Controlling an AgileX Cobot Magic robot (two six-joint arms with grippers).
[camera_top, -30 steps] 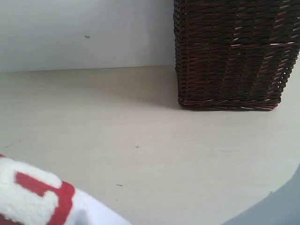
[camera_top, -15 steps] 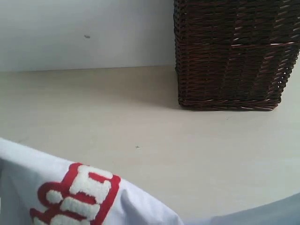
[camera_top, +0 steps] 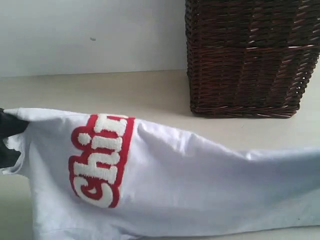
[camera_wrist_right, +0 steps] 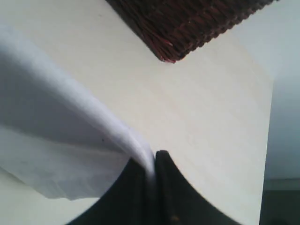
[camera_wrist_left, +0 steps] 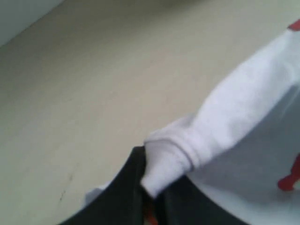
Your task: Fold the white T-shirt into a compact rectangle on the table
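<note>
The white T-shirt (camera_top: 190, 175) hangs stretched across the front of the exterior view, its fuzzy red-outlined lettering (camera_top: 102, 157) turned sideways. At the view's left edge my left gripper (camera_top: 7, 132) is shut on the shirt's bunched hem. The left wrist view shows that rolled white edge (camera_wrist_left: 173, 157) pinched between the black fingers (camera_wrist_left: 126, 187) of the left gripper (camera_wrist_left: 150, 187). My right gripper (camera_wrist_right: 152, 171) is shut on a thin edge of the shirt (camera_wrist_right: 70, 122); it lies outside the exterior view. The cream table (camera_top: 150, 95) lies beneath.
A dark brown wicker basket (camera_top: 250, 55) stands at the back right of the table, its corner (camera_wrist_right: 187, 23) also in the right wrist view. A pale wall (camera_top: 90, 35) rises behind the table.
The shirt has risen into the exterior view, from parts at the lower left and lower right corners to a band stretched across the whole front. The left gripper has come into sight at the left edge.
</note>
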